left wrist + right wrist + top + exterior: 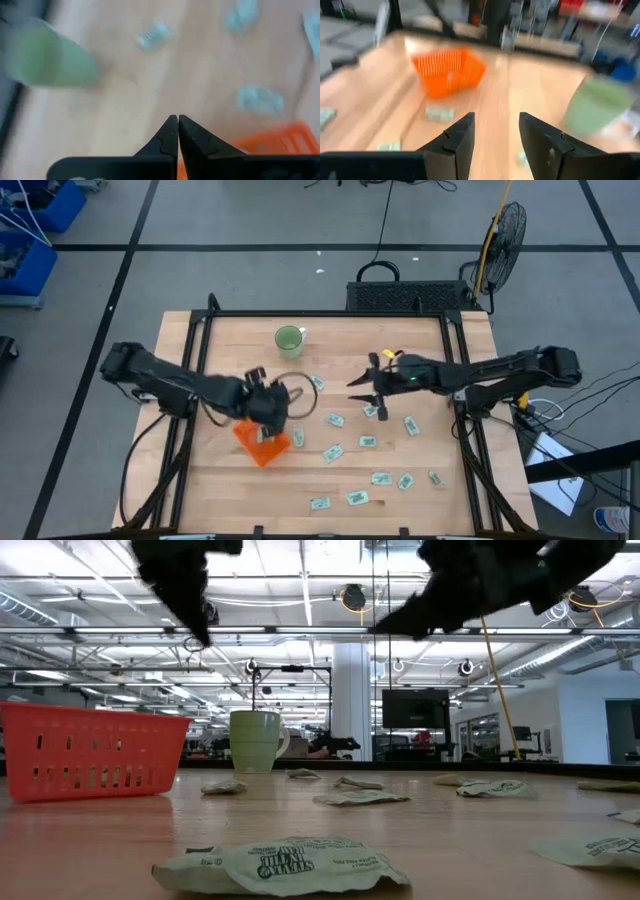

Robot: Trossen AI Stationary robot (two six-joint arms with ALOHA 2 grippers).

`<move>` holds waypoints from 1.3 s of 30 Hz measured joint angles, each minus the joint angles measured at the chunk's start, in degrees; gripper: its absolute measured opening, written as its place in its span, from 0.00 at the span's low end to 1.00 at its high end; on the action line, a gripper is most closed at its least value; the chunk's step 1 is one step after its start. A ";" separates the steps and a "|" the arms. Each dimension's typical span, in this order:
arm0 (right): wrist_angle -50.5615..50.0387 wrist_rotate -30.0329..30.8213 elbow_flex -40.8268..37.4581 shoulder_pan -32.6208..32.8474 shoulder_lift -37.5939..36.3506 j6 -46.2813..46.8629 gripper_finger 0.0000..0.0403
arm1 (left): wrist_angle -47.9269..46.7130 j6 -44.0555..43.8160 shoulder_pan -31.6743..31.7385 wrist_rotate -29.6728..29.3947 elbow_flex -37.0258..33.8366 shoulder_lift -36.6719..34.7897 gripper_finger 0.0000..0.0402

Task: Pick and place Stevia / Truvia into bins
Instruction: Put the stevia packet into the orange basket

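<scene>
Table (220, 480) holds sachets (333, 452) between left hand (283, 402) and right hand (362, 388).

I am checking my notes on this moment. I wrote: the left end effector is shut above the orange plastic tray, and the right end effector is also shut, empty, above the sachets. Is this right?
One detail is wrong. The right end effector is open, not shut: the right wrist view shows a clear gap between its fingers, with nothing in it. The rest holds: the left end effector is shut above the shallow orange plastic tray, and the right one hangs over the pale green paper sachets.
</scene>
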 joint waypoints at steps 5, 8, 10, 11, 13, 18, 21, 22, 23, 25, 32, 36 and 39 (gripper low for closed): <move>-1.53 0.02 1.21 0.00 7.25 0.52 0.36 | 6.68 2.95 5.42 2.86 0.00 -1.93 0.05; -3.21 0.34 1.21 -0.02 8.54 1.01 0.36 | 11.38 10.10 8.10 5.98 -1.33 0.41 0.05; -4.06 0.38 1.21 -0.02 8.50 2.60 0.36 | 15.96 15.46 9.61 6.50 -2.65 2.77 0.05; -4.70 0.40 1.23 -0.04 8.38 3.47 0.36 | 17.36 17.72 10.46 6.78 -3.10 4.29 0.05; -7.09 0.46 1.19 -0.02 7.21 4.98 0.36 | 20.95 21.16 12.14 7.16 -3.44 7.42 0.05; -10.03 0.39 1.10 -0.02 4.87 7.10 0.36 | 28.25 30.13 14.94 12.21 -3.40 15.62 0.05; -11.89 0.33 1.05 -0.02 3.93 8.70 0.36 | 30.43 34.69 15.77 12.31 -3.42 18.82 0.07; -12.99 0.29 0.87 -0.02 3.61 9.20 0.36 | 31.22 35.47 16.26 12.27 -3.40 19.60 0.09; -13.01 0.28 0.93 -0.02 3.62 9.54 0.36 | 31.37 35.75 16.77 12.09 -3.40 20.17 0.12; -14.68 0.23 1.06 0.00 3.72 9.71 0.36 | 32.73 35.82 17.40 12.06 -3.44 21.09 0.18; -15.46 0.15 0.99 0.00 3.63 10.93 0.36 | 36.49 39.26 19.35 11.89 -3.34 23.15 0.38; -15.45 0.15 0.98 0.00 3.61 13.21 0.36 | 36.54 38.84 20.07 12.30 -3.38 25.62 0.40; -15.80 0.17 0.96 0.00 3.63 14.01 0.36 | 37.43 40.38 19.91 10.36 -3.38 26.75 0.37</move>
